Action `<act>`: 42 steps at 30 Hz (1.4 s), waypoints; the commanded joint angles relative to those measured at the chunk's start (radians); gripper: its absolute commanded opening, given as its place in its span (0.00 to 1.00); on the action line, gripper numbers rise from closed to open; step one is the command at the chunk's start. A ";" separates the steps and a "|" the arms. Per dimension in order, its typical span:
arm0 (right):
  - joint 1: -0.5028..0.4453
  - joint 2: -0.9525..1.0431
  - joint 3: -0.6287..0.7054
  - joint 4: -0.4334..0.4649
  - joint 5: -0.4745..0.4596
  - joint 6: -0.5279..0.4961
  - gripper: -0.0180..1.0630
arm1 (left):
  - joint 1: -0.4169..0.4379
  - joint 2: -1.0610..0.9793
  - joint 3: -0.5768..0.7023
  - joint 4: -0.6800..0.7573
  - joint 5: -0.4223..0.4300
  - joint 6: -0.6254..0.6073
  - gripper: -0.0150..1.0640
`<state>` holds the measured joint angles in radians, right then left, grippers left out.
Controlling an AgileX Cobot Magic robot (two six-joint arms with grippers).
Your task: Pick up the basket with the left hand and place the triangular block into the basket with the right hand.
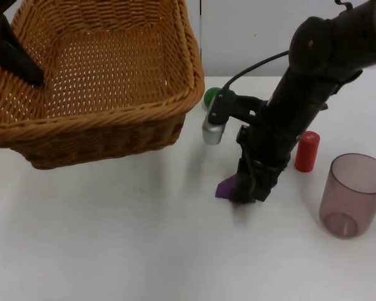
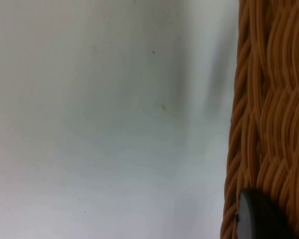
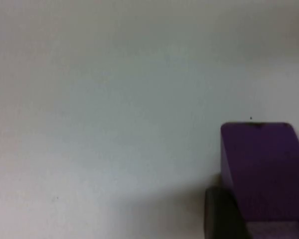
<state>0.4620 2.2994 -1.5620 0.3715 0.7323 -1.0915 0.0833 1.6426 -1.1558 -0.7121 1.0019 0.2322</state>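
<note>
The woven wicker basket (image 1: 106, 75) hangs tilted above the table's left half, with my left gripper (image 1: 24, 66) shut on its left rim. In the left wrist view the basket's wall (image 2: 271, 99) runs right beside a black fingertip (image 2: 259, 219). The purple triangular block (image 1: 226, 187) lies on the white table near the middle. My right gripper (image 1: 249, 188) is down at the table and shut on it. In the right wrist view one black fingertip (image 3: 222, 214) presses against the side of the purple block (image 3: 261, 169).
A green ball (image 1: 211, 98) sits just right of the basket's corner. A red cylinder (image 1: 307, 152) and a tinted transparent cup (image 1: 352, 194) stand to the right of the right arm. Bare table lies in front.
</note>
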 commanded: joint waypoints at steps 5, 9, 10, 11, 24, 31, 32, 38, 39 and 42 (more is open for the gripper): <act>0.001 -0.051 -0.005 -0.005 0.016 0.107 0.02 | 0.000 -0.017 -0.008 -0.024 0.008 -0.005 0.02; -0.005 -0.101 -0.005 -0.005 0.006 0.167 0.02 | 0.000 -0.017 -0.008 -0.024 0.008 -0.005 0.02; -0.010 -0.140 -0.005 -0.008 -0.003 0.200 0.02 | 0.000 -0.017 -0.008 -0.024 0.008 -0.005 0.02; -0.019 -0.167 -0.005 -0.018 -0.012 0.239 0.02 | 0.000 -0.017 -0.008 -0.024 0.008 -0.005 0.02; -0.032 -0.445 -0.005 -0.378 -0.048 0.848 0.02 | -0.011 -0.017 -0.006 -0.033 0.014 -0.005 0.02; -0.018 -0.568 -0.005 -0.372 -0.040 0.936 0.02 | -0.086 -0.017 -0.006 -0.012 0.014 -0.005 0.02; -0.006 -0.594 -0.005 -0.372 -0.038 0.941 0.02 | -0.118 -0.017 -0.006 -0.002 0.007 -0.005 0.02; 0.117 -0.690 -0.005 -0.372 -0.031 0.960 0.02 | -0.209 -0.017 -0.006 -0.002 -0.055 -0.040 0.02; 0.144 -0.695 -0.005 -0.372 -0.034 0.971 0.02 | -0.221 -0.017 -0.006 -0.002 -0.061 -0.047 0.02; 0.193 -0.695 -0.005 -0.366 -0.041 0.973 0.02 | -0.236 -0.017 -0.006 -0.002 -0.066 -0.050 0.02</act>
<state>0.6454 1.6089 -1.5620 0.0000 0.6926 -0.1218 -0.1425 1.6426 -1.1558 -0.6934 0.9465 0.1918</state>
